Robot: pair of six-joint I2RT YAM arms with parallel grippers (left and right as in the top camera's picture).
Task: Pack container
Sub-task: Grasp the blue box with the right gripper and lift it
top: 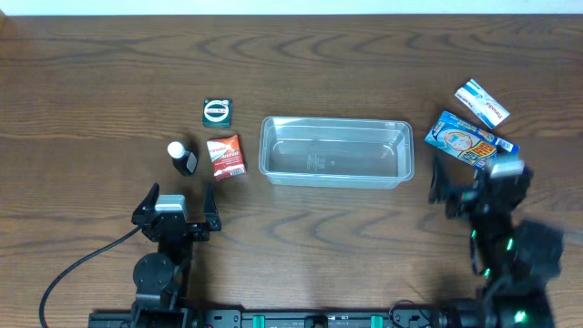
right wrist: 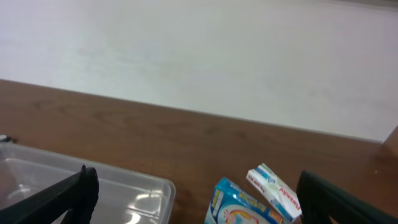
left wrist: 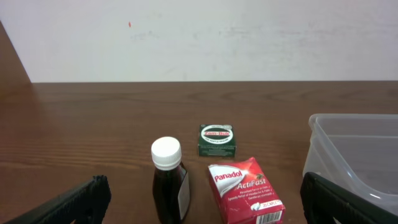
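- The left gripper [top: 178, 206] hangs released and empty, jaws spread wide, nearer the robot than the container [top: 335, 151] and off its left end. I judge it is squared up to the items ahead.
- The right gripper [right wrist: 194, 198] is likewise splayed and holds nothing, just off the container's right end. Its arm is blurred in the overhead view.
- Left of the container stand a dark bottle [top: 183, 157] and a red Panadol box [top: 226, 156], with a green tin [top: 217, 111] farther back.
- The container lies mid-table and empty, probably so that either arm can reach it.
- Right of the container lie a blue packet [top: 470, 139] and, beyond it, a white box [top: 482, 102]. The box's print reads Panadol, and the right wrist view crops the packet.
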